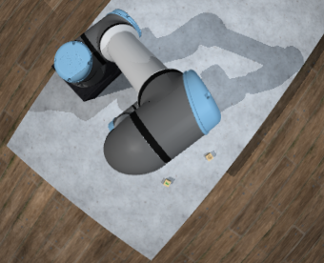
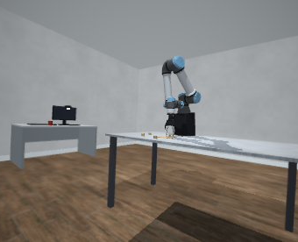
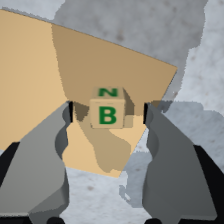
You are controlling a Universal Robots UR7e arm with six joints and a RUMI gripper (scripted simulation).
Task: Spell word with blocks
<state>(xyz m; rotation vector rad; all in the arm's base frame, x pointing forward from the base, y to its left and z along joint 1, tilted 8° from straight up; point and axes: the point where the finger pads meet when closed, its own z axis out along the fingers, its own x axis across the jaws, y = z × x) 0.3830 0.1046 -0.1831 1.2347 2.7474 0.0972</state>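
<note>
Wrist view shows me the B block point(image 3: 107, 114) on the tan mat point(image 3: 35, 90), between the gripper point(image 3: 107, 114) fingers, ungripped; from above the arm point(image 1: 153, 124) hides it.

At frame centre the arm point(image 2: 177, 94) reaches down to the grey table point(image 2: 251, 146); small blocks point(image 2: 143, 133), perhaps three, lie nearby

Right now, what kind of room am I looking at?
Probably a lab or plain office: bare grey walls, a wood floor, a desk with a monitor, and a robot arm mounted on a table.
</note>
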